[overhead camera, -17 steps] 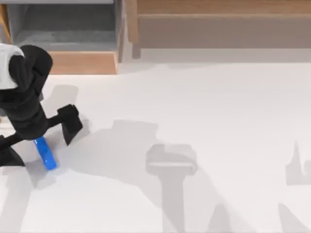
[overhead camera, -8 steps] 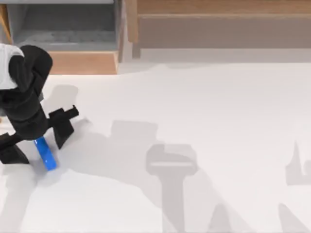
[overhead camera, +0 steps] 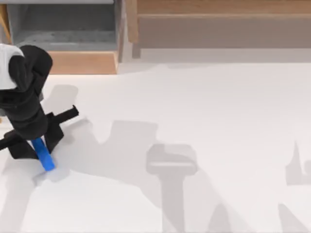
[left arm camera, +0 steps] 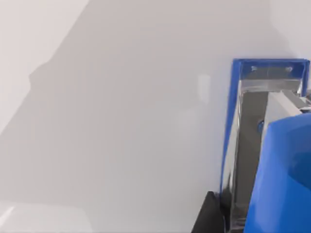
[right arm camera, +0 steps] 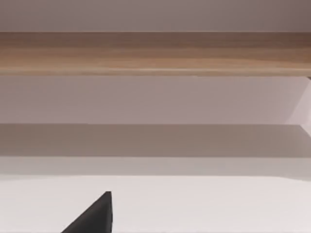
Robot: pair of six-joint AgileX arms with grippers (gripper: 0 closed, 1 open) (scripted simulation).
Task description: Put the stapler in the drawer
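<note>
The blue stapler [overhead camera: 45, 157] lies on the white table at the left, its far end hidden under my left arm. My left gripper [overhead camera: 38, 144] reaches down over it, its black fingers [overhead camera: 54, 137] pressed against both sides of the stapler's far end. The left wrist view has the stapler [left arm camera: 284, 174] close up, blue with a silvery inner part. The drawer [overhead camera: 82, 63] stands pulled out at the back left, with a tan front panel and a grey inside. One black fingertip [right arm camera: 97, 216] of my right gripper appears in the right wrist view.
A long wooden unit [overhead camera: 218, 24] with a brownish panel runs along the back from the middle to the right. It also appears in the right wrist view as a wooden edge [right arm camera: 155, 53]. White table [overhead camera: 194, 111] lies between stapler and drawer.
The left gripper's fingers have drawn together from a wide spread until they hold the stapler's far end. The stapler has stayed in place.
</note>
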